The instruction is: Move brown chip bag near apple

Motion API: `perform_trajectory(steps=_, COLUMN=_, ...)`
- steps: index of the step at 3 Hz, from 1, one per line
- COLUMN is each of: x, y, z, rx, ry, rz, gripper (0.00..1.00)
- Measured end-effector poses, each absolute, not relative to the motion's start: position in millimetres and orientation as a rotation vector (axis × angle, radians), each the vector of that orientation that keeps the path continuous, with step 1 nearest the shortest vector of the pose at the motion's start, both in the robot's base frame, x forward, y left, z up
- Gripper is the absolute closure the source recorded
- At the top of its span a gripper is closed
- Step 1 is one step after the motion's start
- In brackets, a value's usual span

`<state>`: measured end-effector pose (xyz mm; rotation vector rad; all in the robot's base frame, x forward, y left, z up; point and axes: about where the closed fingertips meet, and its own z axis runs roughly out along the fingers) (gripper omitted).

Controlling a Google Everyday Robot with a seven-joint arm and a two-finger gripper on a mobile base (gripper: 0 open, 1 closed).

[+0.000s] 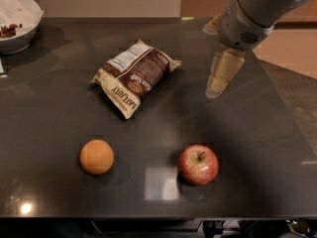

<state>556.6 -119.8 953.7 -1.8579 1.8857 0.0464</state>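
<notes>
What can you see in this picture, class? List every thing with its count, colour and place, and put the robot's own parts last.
brown chip bag: one, dark brown with cream edges, lying flat on the table, centre back
apple: one, red with yellowish patches, front of the table, right of centre
orange fruit: one, orange, front left, apart from the apple
bowl: one, white, far left corner
table: one, dark grey, under everything
arm: one, grey, coming in from the top right
gripper: one, cream, hanging above the table to the right of the brown chip bag, holding nothing
</notes>
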Motion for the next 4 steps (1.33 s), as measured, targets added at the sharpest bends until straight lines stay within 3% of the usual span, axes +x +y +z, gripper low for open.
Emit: perform_trajectory(steps=4, x=690, y=-22, z=889, rx=-1.873, ry=1.826, rz=0.205, gripper=0.00)
